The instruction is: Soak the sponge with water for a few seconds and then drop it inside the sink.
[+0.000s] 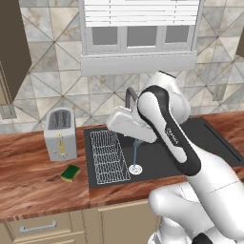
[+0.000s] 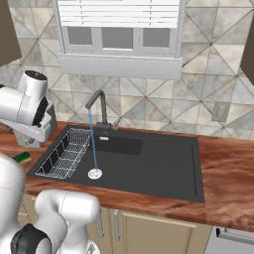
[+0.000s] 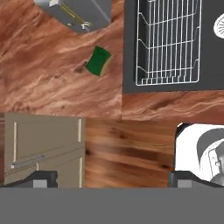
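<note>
Green sponge (image 1: 70,172) laid on wooden counter (image 1: 33,186) beside toaster (image 1: 60,134), water (image 2: 92,141) streamed into sink (image 2: 158,163), gripper (image 3: 111,178) fingers spread wide, nothing held.

Bare counter (image 1: 33,183) around sponge (image 1: 70,172), toaster (image 1: 60,134) close behind it, wire rack (image 1: 109,156) lining sink's (image 1: 162,159) left side
</note>
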### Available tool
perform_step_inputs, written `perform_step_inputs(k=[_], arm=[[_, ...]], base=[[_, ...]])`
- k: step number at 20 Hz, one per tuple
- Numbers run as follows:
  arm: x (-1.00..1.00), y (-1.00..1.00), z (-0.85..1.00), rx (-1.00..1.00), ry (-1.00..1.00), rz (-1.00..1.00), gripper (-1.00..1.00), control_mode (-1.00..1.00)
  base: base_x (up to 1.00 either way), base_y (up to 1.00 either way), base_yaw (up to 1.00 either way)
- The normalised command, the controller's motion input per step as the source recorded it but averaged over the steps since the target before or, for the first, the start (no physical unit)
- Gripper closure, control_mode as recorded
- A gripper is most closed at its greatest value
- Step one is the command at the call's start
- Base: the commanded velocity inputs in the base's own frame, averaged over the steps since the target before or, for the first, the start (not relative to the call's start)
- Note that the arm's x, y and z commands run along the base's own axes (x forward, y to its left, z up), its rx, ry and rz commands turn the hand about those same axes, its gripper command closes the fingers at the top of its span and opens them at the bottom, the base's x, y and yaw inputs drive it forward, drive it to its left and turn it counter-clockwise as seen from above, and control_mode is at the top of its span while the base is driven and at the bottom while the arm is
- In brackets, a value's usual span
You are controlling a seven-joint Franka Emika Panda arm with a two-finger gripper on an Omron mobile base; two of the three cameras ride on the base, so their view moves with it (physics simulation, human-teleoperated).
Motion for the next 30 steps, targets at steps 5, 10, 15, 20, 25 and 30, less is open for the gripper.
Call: perform_step_inputs(k=[5, 10, 15, 20, 25, 30], arm=[[0.34, 0.00, -0.01, 0.00, 0.41, 0.00, -1.00, -1.00], [0.21, 0.02, -0.07, -0.02, 0.25, -0.02, -1.00, -1.00], [0.20, 0.16, -0.10, -0.19, 0.09, -0.01, -1.00, -1.00], [0.19, 0.25, -0.06, -0.27, 0.02, -0.01, -1.00, -1.00], [0.27, 0.19, 0.00, -0.21, 0.04, -0.02, -1.00, -1.00], [0.31, 0.02, -0.04, -0.09, 0.04, -0.04, -1.00, -1.00]], base=[[0.00, 0.00, 0.00], [0.00, 0.00, 0.00], [0.00, 0.00, 0.00], [0.00, 0.00, 0.00], [0.00, 0.00, 0.00], [0.00, 0.00, 0.00]])
